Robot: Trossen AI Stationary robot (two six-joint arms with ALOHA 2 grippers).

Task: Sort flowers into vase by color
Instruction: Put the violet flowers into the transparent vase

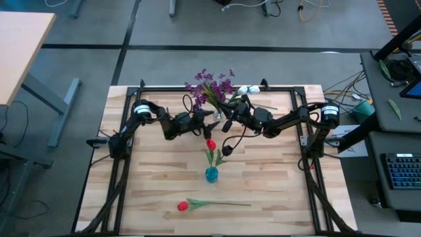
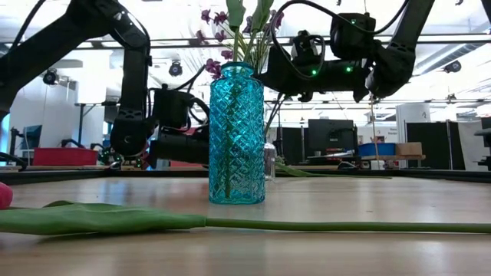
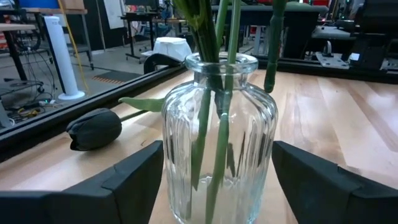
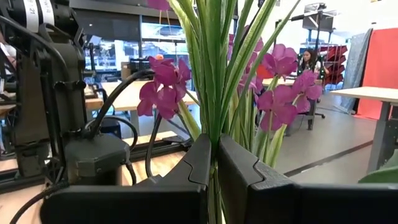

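Clear vase (image 3: 219, 134): far desk (image 1: 164, 178) edge, gripped between left end effector (image 3: 217, 180) fingers.
Right end effector (image 4: 215, 168): pinched on purple flowers (image 4: 283, 81) stems.
Blue vase (image 1: 211, 174): mid-desk, one tulip (image 1: 210, 144).
Loose: tulip (image 1: 183, 206) near edge; black bloom (image 3: 94, 129) beside clear vase.

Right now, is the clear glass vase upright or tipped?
Upright. The clear glass vase stands on the table with green stems rising from its mouth, gripped by the fingers of the left end effector.

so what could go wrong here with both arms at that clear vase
The left pincer straddles the clear vase with its fingers closed on it. The right pincer is shut on the purple flowers; a sideways tug could tip the vase. The black flower lying beside it could get knocked.
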